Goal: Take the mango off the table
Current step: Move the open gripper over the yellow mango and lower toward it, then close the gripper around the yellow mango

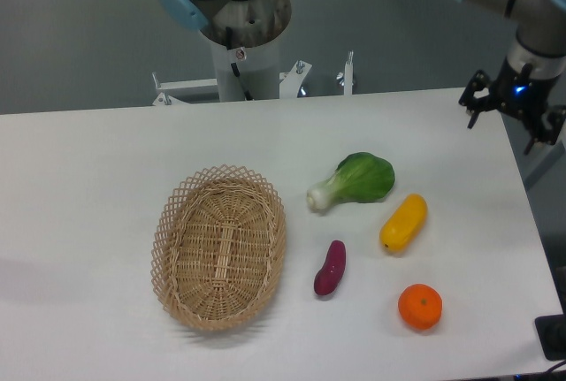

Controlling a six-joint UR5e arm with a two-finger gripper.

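Observation:
The mango [403, 223] is a smooth yellow-orange oblong fruit lying on the white table [88, 186], right of centre. My gripper [504, 125] hangs over the table's far right corner, well above and behind the mango, apart from it. Its jaws stand spread and hold nothing.
A woven wicker basket [218, 247] sits left of centre. A green bok choy [354, 181] lies just up-left of the mango. A slim purple sweet potato [330, 268] lies to its lower left. A round orange [419, 306] sits below it near the front right edge.

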